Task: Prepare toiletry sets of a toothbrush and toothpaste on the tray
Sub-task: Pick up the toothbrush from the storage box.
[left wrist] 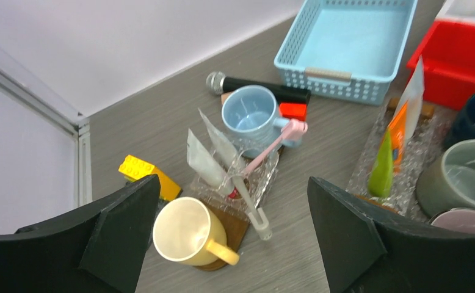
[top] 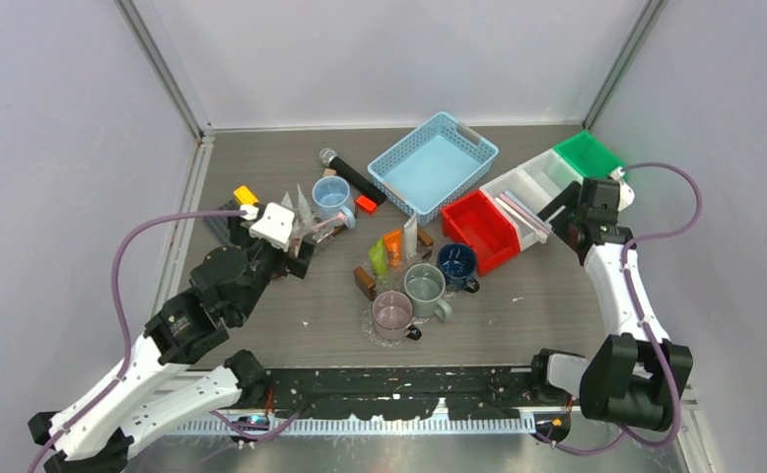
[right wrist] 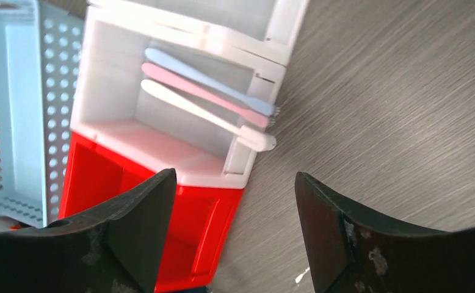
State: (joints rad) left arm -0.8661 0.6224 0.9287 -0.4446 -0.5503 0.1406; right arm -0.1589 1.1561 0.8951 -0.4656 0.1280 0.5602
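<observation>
Grey table [top: 518, 315], top view. Blue basket [top: 434, 168] sits at 12 o'clock with nothing in it. A row of red bin [top: 480, 230], white bin [top: 527, 192] and green bin [top: 587, 154] runs toward 2 o'clock.

Left gripper [left wrist: 232, 182] at 9 o'clock: jaws spread wide, nothing between them, above a clear tray [left wrist: 265, 177].

Right gripper [right wrist: 235, 176] at 2 o'clock – released too, empty, over the near end of the white bin.

Mugs: light blue mug [top: 332, 195] at 11 o'clock, grey mug [top: 425, 286], mauve mug [top: 392, 313] and navy mug [top: 455, 262] at centre.

Three toothbrushes lie side by side in the white bin, heads poking past its wall – blue toothbrush [right wrist: 210, 82], pink toothbrush [right wrist: 204, 94], white toothbrush [right wrist: 204, 113].

Another pink brush [left wrist: 271, 143] lies on the clear tray beside two pale tubes [left wrist: 201, 162], its head against the light blue mug.

At centre, green tube [top: 378, 258], orange tube [top: 392, 246] and white tube [top: 410, 235] stand side by side.
</observation>
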